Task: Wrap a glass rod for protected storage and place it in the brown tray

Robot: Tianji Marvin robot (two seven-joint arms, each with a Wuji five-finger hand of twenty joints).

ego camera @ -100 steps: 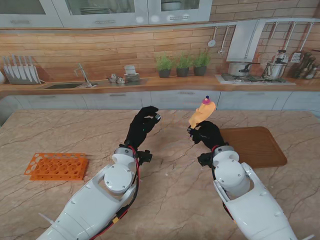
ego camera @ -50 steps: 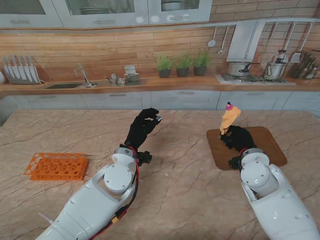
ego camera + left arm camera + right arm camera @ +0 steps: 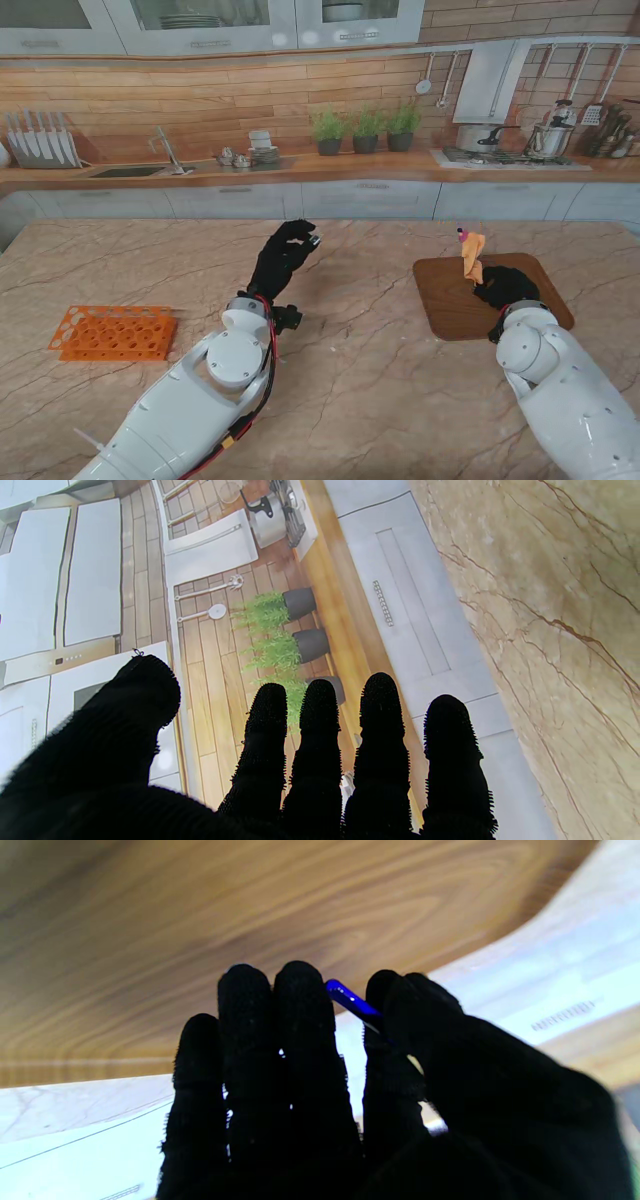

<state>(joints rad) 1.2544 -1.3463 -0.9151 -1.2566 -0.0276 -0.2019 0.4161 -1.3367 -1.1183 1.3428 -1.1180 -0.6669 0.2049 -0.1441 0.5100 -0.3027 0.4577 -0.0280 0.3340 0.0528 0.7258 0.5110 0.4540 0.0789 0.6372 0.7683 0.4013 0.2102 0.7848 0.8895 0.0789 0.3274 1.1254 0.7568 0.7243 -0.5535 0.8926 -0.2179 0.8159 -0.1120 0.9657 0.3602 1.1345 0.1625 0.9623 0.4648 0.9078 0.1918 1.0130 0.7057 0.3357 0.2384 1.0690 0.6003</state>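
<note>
My right hand [image 3: 505,286], in a black glove, is shut on the wrapped rod [image 3: 471,256]. The rod is bundled in orange-yellow wrap with a pink tip sticking up, and it stands tilted over the brown tray [image 3: 450,305] at the right of the table. In the right wrist view a blue end of the rod [image 3: 353,1002] shows between the fingers [image 3: 300,1005], with the tray's wood grain [image 3: 200,930] close behind. My left hand [image 3: 284,255] is raised over the middle of the table, fingers [image 3: 380,720] apart and holding nothing.
An orange tube rack [image 3: 112,332] lies at the left of the marble table [image 3: 360,400]. Beyond the table's far edge runs a kitchen counter with a sink [image 3: 130,170], potted herbs [image 3: 366,128] and a stove [image 3: 505,155].
My right hand has carried the wrapped rod rightward from the table's middle to over the brown tray and lowered it. The left hand has stayed in place.
</note>
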